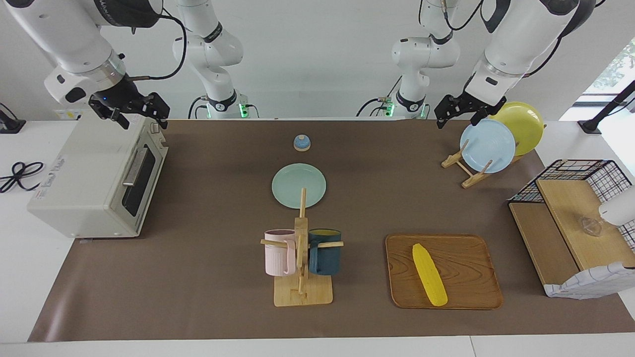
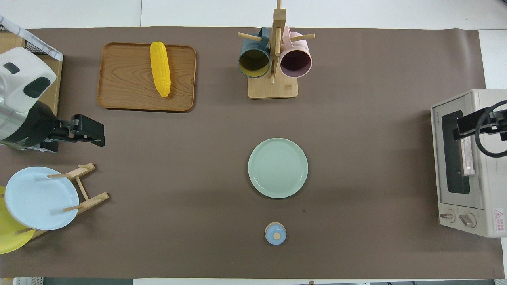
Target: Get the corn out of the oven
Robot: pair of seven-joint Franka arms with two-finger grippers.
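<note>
The corn (image 1: 429, 274) lay out on the wooden tray (image 1: 471, 297) at the frame's lower right, and the oven (image 1: 94, 173) at the left was shut. One cob, one oven, two mugs, three plates. Both claws, right claw (image 1: 130, 110) over the oven and left claw (image 1: 459, 111), hung released and empty; I judged the job done, with only retreat left.

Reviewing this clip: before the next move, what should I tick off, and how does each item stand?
1. Corn out of the oven: ok, it lies on the wooden tray.
2. Oven door shut: ok.
3. Right gripper free: ok, jaws open, empty, over the oven.
4. Left gripper free: ok, jaws open, empty, over the plate rack.
5. Oven inside empty: cannot tell.
</note>
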